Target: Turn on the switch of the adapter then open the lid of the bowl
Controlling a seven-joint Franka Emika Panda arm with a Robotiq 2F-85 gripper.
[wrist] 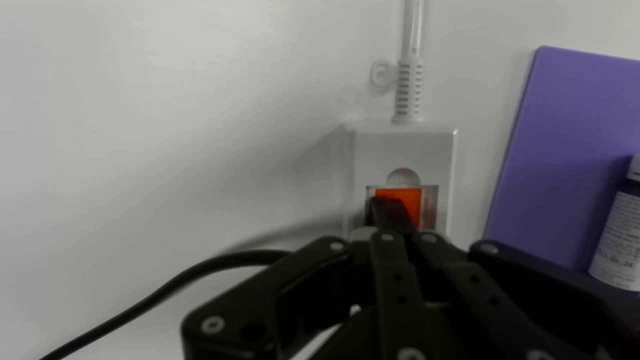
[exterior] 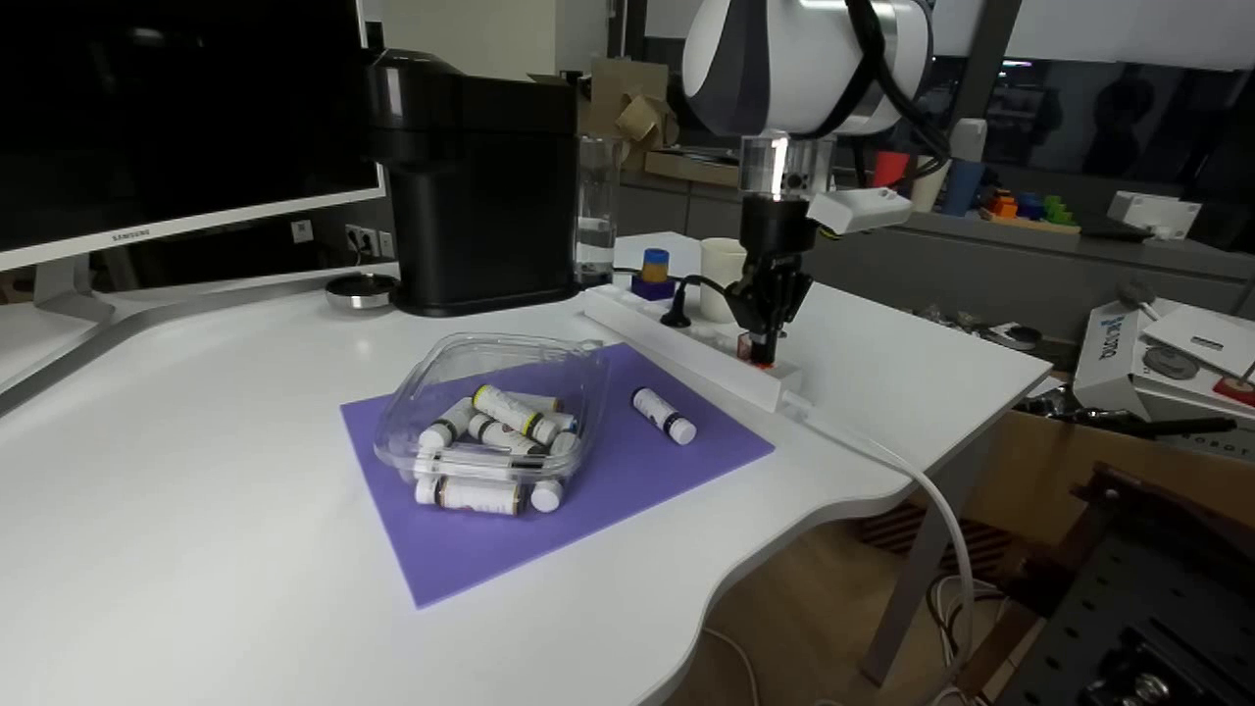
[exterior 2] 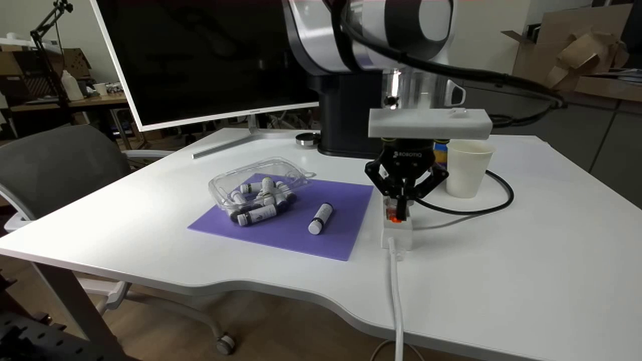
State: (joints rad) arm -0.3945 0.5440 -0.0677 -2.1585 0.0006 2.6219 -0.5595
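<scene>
The adapter is a long white power strip with a white cable; its near end shows in an exterior view and in the wrist view. Its orange-red switch is uncovered, with its clear cover flipped up. My gripper is shut and empty, pointing down with its fingertips at the switch and partly hiding it. It also shows in an exterior view and in the wrist view. The clear bowl holds white cylinders. The clear lid appears to sit over it; their seam is hard to see.
A purple mat lies under the bowl, with a loose white cylinder on it. A paper cup and a black cable stand close behind the gripper. A black machine and a monitor stand at the back.
</scene>
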